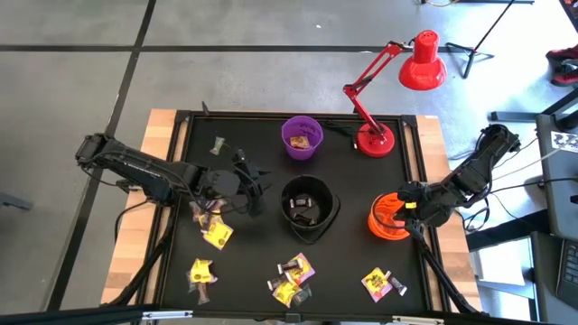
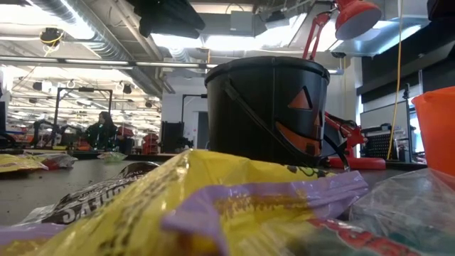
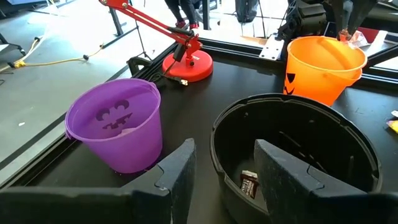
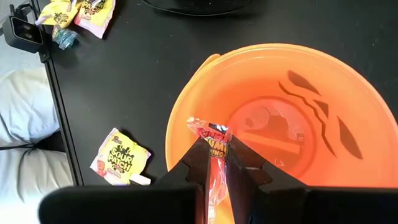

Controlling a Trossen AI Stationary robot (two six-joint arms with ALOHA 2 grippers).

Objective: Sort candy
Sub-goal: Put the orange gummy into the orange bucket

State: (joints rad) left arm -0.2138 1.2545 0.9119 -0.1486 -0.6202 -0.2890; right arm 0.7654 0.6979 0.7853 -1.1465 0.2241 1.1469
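Note:
Small wrapped candy pieces lie on the black table: yellow ones (image 1: 217, 233), (image 1: 200, 271), (image 1: 293, 275), (image 1: 379, 283) near the front, and one (image 1: 219, 144) at the back left. My right gripper (image 4: 214, 155) is shut on a reddish wrapped candy (image 4: 213, 138) over the right rim of the orange bowl (image 1: 386, 218). My left gripper (image 3: 224, 165) stands open and holds nothing, just left of the black bowl (image 1: 307, 208). That bowl holds brown candy (image 3: 249, 183). The purple bowl (image 1: 302, 137) stands at the back with candy inside. My right gripper pinches the reddish candy between its two fingers, and the wrapper's crimped end (image 4: 208, 127) sticks out past the fingertips. The fingers slant steeply down from the table's right side. The candy hangs clear above the orange bowl's inside (image 4: 298, 124).
A red desk lamp (image 1: 375, 140) stands at the back right, its arm reaching past the table. A yellow candy (image 4: 121, 157) lies on the table beside the orange bowl. More candy (image 2: 213, 199) lies right in front of the low camera. A raised black frame (image 1: 181, 181) borders the table.

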